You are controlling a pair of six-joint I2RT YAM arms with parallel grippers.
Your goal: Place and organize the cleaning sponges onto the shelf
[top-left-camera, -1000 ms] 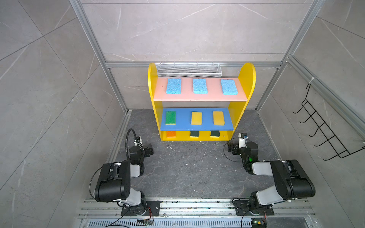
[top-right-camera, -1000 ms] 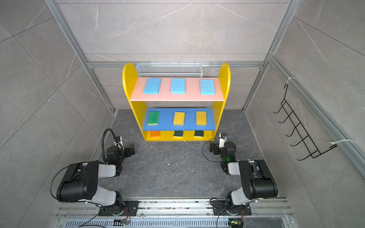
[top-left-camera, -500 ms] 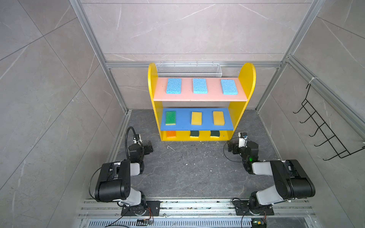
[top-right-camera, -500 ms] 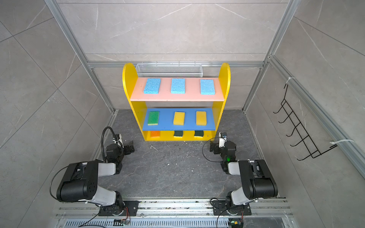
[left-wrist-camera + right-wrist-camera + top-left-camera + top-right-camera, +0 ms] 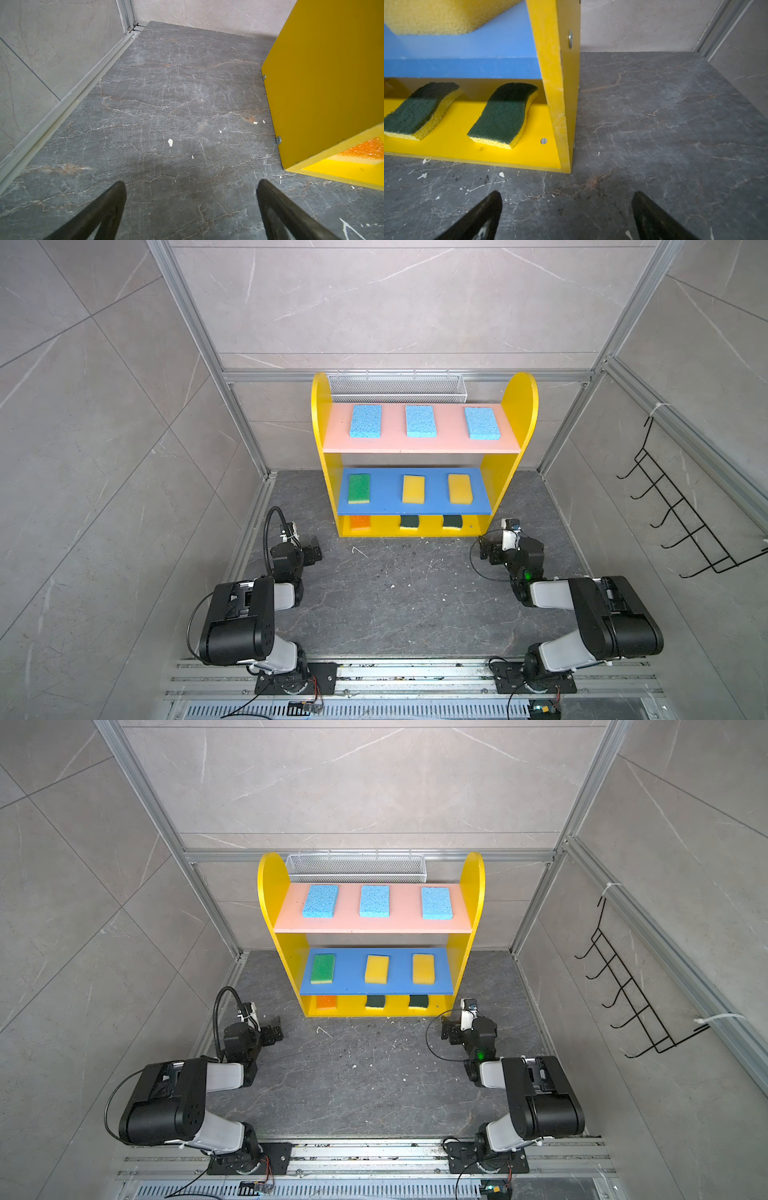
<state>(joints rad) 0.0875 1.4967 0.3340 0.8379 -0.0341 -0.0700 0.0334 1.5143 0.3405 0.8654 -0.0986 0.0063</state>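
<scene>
Left wrist, right wrist: your left gripper (image 5: pixel 191 181) and right gripper (image 5: pixel 566 192) gape empty beside the small yellow three-tier shelf (image 5: pixel 552 93); a careless swing could jolt it, shifting dark-green wavy scourers (image 5: pixel 502 112).

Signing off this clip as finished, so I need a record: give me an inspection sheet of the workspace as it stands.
Surface: dark stone floor, no sponge on it.
Job's things: shelf holds all nine. Three blue sponges on the pink top; green sponge and two yellow sponges on the blue middle; orange sponge and two scourers on the bottom.
Clutter: white flecks and dark crumbs on the floor before the shelf.
End effectors: left end effector and right end effector open, empty, low near the shelf's front corners.
Cables: a black cable loop at each wrist, clear of the shelf.
Surroundings: mesh basket behind the shelf; hook rack on the right wall.
</scene>
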